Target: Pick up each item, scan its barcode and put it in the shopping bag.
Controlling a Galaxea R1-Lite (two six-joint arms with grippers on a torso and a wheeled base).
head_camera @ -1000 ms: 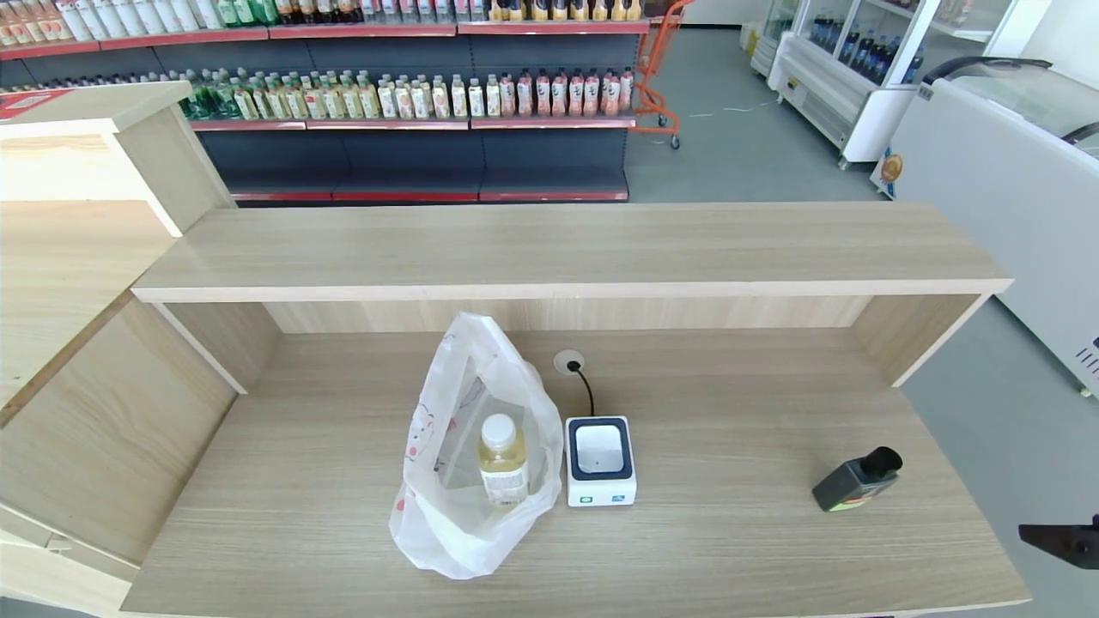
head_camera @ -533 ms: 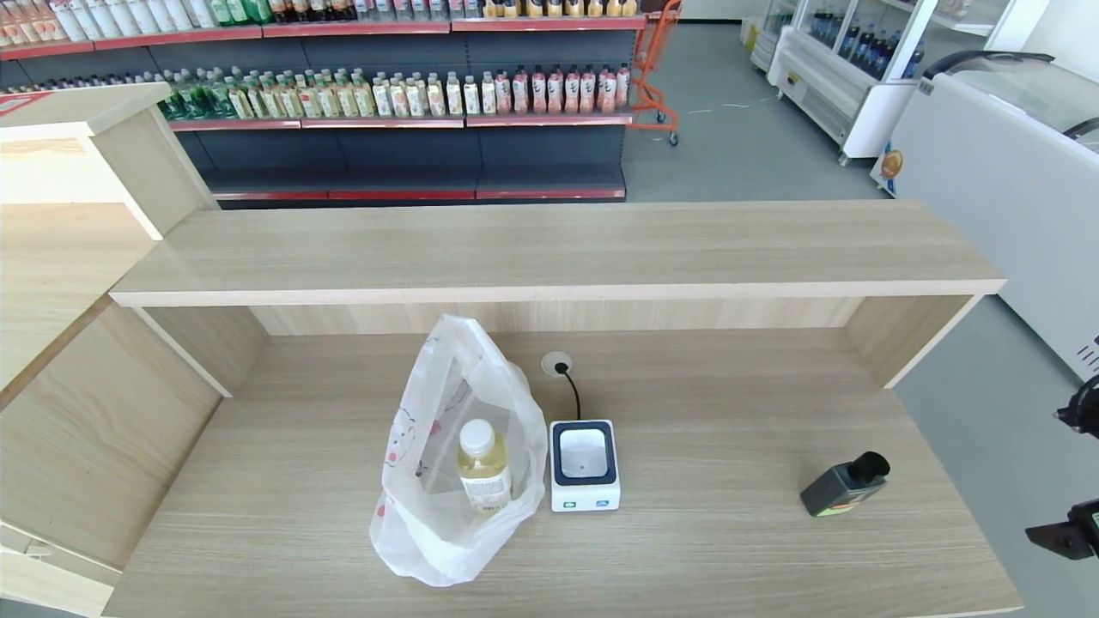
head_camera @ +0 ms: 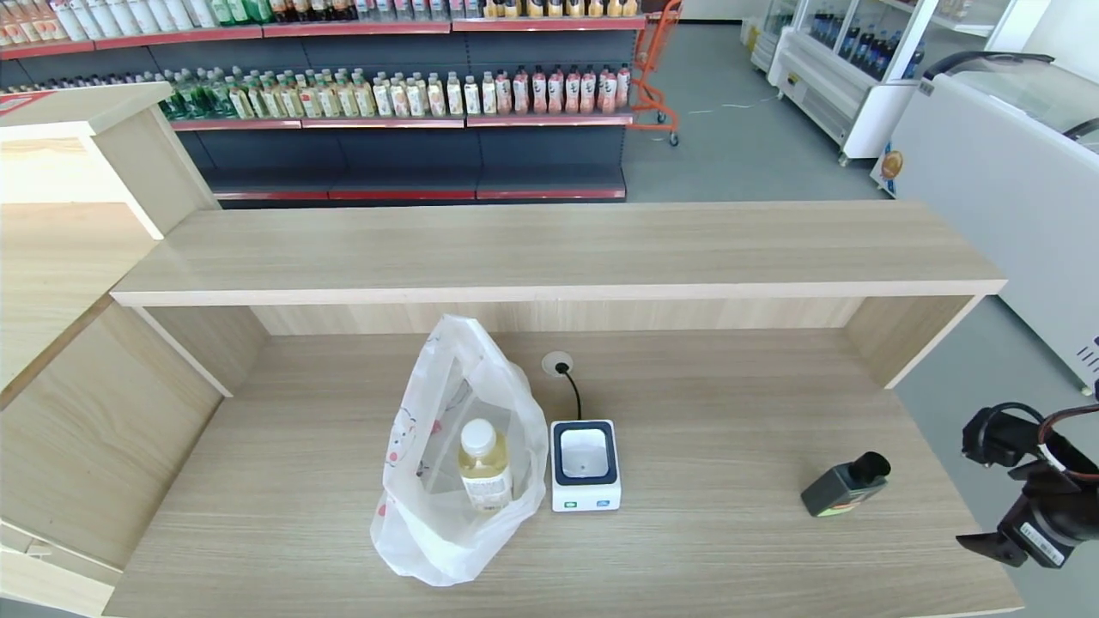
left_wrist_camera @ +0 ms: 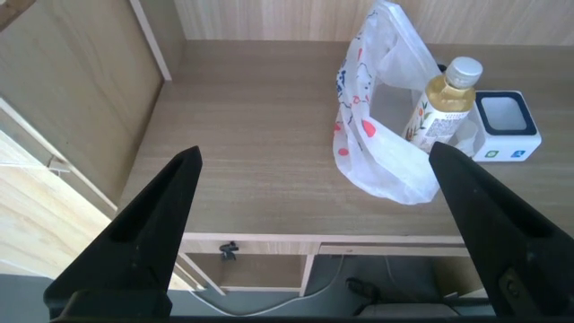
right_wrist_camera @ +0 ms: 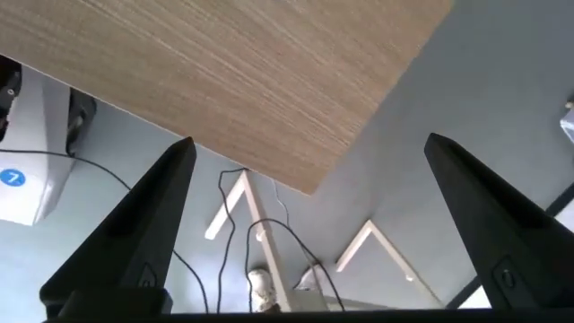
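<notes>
Wooden counter (head_camera: 730,549) is carrying a white shopping bag (head_camera: 421,532) near the middle of its front edge, with a yellow drink bottle (head_camera: 483,468) standing upright inside. Both arms are holding their fingers wide and empty: left gripper (left_wrist_camera: 316,151) off the front edge, right gripper (right_wrist_camera: 309,142) beyond the front-right corner. White scanner (head_camera: 585,468) is sitting just beside the bag, and a small dark bottle (head_camera: 844,486) is standing upright near the right edge.

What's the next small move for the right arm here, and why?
Probably swing the right gripper inward and over the dark bottle standing on the counter. It looks like the one item outside the shopping bag, where the drink bottle already stands. The gripper's fingers are spread open, and it hangs just off the counter's right end, nearest that bottle.
</notes>
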